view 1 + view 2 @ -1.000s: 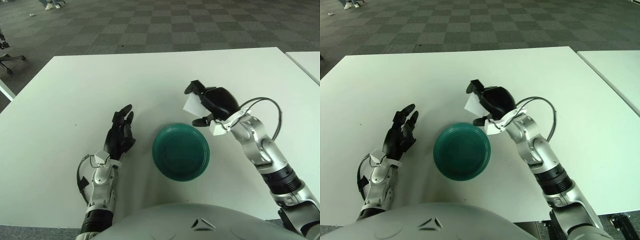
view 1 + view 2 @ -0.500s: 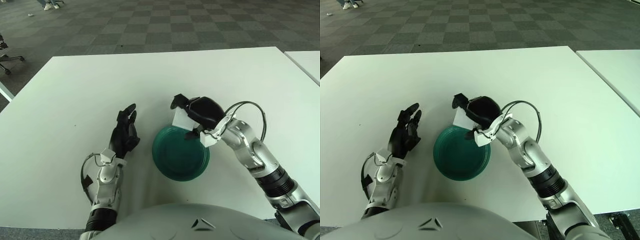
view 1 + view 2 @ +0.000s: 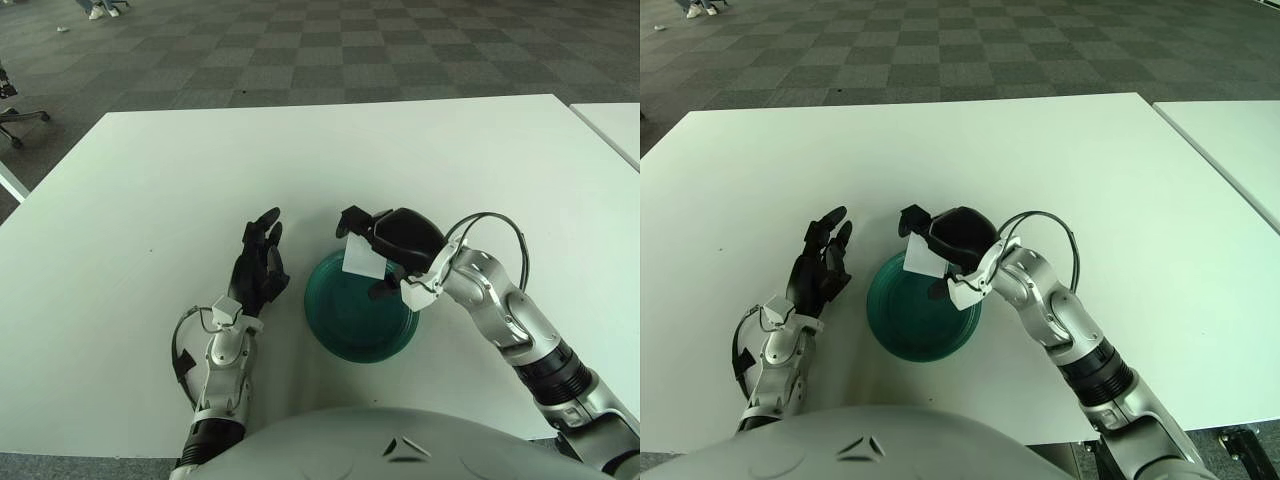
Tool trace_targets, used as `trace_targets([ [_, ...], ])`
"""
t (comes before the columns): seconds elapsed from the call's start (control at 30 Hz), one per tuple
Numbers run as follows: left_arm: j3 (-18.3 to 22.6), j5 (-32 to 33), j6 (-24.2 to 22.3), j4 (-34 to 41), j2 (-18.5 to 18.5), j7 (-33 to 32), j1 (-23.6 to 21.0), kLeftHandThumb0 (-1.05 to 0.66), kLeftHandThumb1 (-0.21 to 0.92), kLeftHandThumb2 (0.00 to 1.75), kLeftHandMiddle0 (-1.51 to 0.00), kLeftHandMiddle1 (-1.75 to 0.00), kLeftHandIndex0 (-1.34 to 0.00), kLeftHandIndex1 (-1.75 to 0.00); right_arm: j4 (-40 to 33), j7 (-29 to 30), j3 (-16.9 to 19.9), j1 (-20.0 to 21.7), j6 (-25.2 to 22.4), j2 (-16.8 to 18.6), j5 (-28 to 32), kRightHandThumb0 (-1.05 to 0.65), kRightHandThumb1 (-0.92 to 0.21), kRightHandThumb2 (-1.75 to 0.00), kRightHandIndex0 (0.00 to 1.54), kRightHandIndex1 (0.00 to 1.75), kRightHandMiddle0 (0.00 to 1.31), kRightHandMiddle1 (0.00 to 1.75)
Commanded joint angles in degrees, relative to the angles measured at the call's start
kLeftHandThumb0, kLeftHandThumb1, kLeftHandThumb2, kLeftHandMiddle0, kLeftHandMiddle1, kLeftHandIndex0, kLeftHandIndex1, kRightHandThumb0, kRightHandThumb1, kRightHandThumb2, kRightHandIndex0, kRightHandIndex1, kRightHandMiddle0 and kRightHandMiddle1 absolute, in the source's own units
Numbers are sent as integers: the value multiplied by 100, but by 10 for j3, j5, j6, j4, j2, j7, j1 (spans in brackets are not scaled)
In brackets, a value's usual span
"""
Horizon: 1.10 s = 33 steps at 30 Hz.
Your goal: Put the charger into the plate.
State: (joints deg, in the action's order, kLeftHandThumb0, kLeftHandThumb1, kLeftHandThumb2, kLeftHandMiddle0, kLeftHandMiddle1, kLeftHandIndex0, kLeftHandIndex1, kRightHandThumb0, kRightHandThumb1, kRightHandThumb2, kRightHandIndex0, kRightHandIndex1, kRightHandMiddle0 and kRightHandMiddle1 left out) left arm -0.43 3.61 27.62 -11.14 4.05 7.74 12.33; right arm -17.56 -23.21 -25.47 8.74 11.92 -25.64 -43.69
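A round dark green plate [image 3: 350, 330] lies on the white table near the front edge. My right hand [image 3: 385, 245] is shut on a small white charger [image 3: 359, 259] and holds it just above the far part of the plate. The charger also shows in the right eye view [image 3: 920, 262] over the plate [image 3: 910, 325]. My left hand [image 3: 258, 268] hovers a little above the table to the left of the plate, fingers spread and empty.
The white table [image 3: 200, 170] stretches far and wide around the plate. A second white table [image 3: 612, 125] stands at the right. The table's front edge runs close below the plate.
My right hand has carried the charger left and toward me, from beyond the plate's far right rim to over the plate. My left hand has shifted slightly right and forward.
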Motion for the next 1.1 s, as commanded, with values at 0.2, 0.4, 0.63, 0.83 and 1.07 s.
trace_targets([
  [0.2, -8, 2, -13, -41, 12, -8, 23, -81, 92, 87, -24, -1, 0, -79, -58, -24, -4, -43, 7, -14, -5, -42, -50, -108, 107, 175, 47, 175],
  [0.4, -7, 7, -10, -43, 13, -6, 21, -80, 92, 87, -24, 0, 0, -80, -52, 13, -5, -46, 45, -28, -55, -38, -75, -75, 77, 175, 30, 175],
  [0.63, -6, 3, -4, -45, 14, -11, 18, -80, 92, 86, -25, -1, 0, -82, -35, 70, -2, -40, 95, -42, -93, -36, -91, -53, 53, 175, 21, 175],
  [0.83, -6, 1, -2, -44, 17, -14, 19, -81, 92, 87, -26, -1, 0, -84, -33, 78, 3, -32, 113, -49, -106, -68, -92, -61, 34, 144, 10, 139],
  [1.07, -8, 7, -3, -39, 20, -13, 20, -80, 92, 86, -27, -1, 0, -84, -39, 52, 6, -29, 102, -47, -111, -73, -92, -67, 27, 114, 3, 122],
])
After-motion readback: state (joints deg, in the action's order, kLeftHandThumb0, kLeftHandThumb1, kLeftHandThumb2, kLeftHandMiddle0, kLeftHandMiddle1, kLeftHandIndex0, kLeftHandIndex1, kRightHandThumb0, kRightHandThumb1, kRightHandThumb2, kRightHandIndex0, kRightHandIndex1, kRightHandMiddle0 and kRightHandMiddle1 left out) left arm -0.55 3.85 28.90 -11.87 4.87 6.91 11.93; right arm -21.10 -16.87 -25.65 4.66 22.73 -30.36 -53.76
